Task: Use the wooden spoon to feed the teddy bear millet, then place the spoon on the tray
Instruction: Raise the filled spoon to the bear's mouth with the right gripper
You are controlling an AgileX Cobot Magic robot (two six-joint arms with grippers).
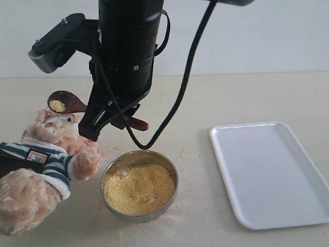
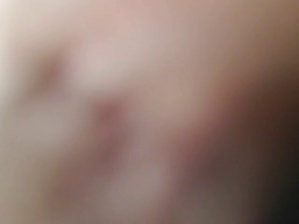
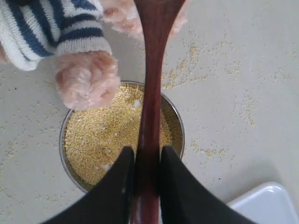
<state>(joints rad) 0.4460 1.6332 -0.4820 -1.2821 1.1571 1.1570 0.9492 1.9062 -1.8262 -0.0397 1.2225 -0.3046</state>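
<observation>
The teddy bear point(image 1: 49, 154) lies at the left, its head under the wooden spoon point(image 1: 67, 102), whose bowl carries a small heap of millet point(image 1: 57, 106). My right gripper point(image 1: 97, 128) reaches across from the middle and is shut on the spoon's handle. In the right wrist view both black fingers point(image 3: 126, 161) clamp the handle of the spoon point(image 3: 152, 93) at the gripper point(image 3: 145, 151), above the bowl's millet point(image 3: 103, 135) and beside the bear's paw point(image 3: 86, 79). The white tray point(image 1: 272, 170) lies empty at the right. The left wrist view is one pinkish-brown blur.
A round metal bowl point(image 1: 173, 172) full of millet point(image 1: 139, 188) stands between bear and tray. Loose grains point(image 3: 205, 51) are scattered on the beige table round it. A dark shape point(image 1: 10, 165) shows at the left edge against the bear's shirt.
</observation>
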